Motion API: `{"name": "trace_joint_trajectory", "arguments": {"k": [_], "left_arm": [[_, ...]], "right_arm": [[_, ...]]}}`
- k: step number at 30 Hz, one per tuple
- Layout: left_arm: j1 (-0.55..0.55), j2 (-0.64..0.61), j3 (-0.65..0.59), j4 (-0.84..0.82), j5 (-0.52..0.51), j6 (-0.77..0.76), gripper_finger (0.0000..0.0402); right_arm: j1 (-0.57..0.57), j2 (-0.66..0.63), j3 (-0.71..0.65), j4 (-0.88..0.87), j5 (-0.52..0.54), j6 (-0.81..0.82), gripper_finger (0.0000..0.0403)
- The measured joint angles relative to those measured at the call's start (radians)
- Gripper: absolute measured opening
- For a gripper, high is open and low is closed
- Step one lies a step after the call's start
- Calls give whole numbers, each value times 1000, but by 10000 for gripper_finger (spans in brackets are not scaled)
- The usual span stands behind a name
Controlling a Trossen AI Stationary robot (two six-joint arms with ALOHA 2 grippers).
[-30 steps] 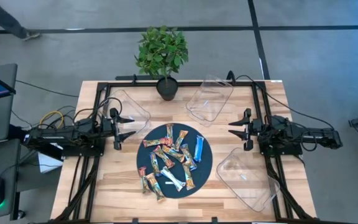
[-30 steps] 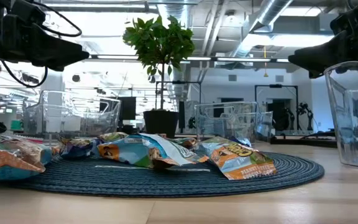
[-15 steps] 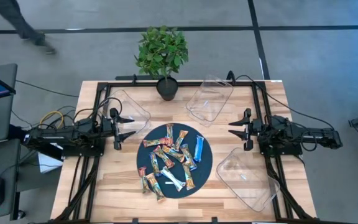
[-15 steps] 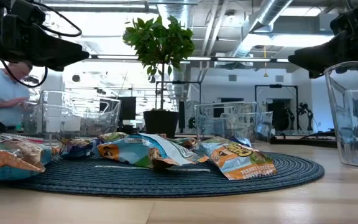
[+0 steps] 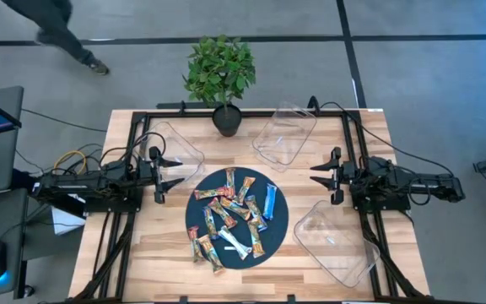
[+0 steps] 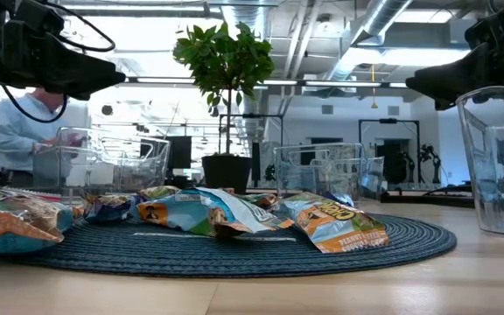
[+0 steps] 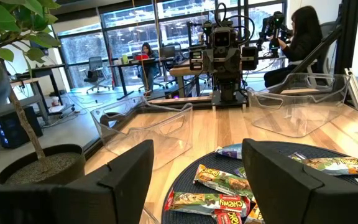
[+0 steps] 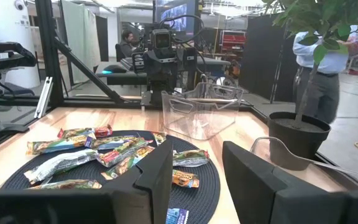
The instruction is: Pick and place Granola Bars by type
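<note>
Several granola bars (image 5: 230, 215) lie heaped on a round dark mat (image 5: 274, 226) in the middle of the table: orange-red-brown and gold-green ones mixed, and a blue one (image 5: 269, 199) at the mat's right side. My left gripper (image 5: 180, 171) hovers open just left of the mat, pointing right. In its wrist view (image 7: 197, 180) the bars (image 7: 219, 185) lie ahead between the fingers. My right gripper (image 5: 313, 175) hovers open just right of the mat, pointing left, and its wrist view (image 8: 197, 180) shows the bars (image 8: 104, 152) too. Both are above table height in the low view.
Three clear plastic trays stand around the mat: far left (image 5: 177, 148), far middle (image 5: 285, 135) and near right (image 5: 336, 241). A potted plant (image 5: 220, 76) stands at the far edge. A thin white strip (image 5: 229, 250) lies on the mat's near part. A person (image 6: 24, 131) is beyond the table.
Both arms and the bars have kept still. A person beyond the table's far left corner has walked along the floor.
</note>
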Motion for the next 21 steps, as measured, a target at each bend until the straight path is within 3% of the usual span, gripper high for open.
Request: {"name": "trace_joint_trajectory", "arguments": {"k": [18, 21], "left_arm": [[0, 0, 0, 0, 0, 0, 240], [0, 0, 0, 7, 0, 0, 240]], "right_arm": [[0, 0, 0, 2, 0, 1, 134], [0, 0, 0, 16, -3, 123, 134]]}}
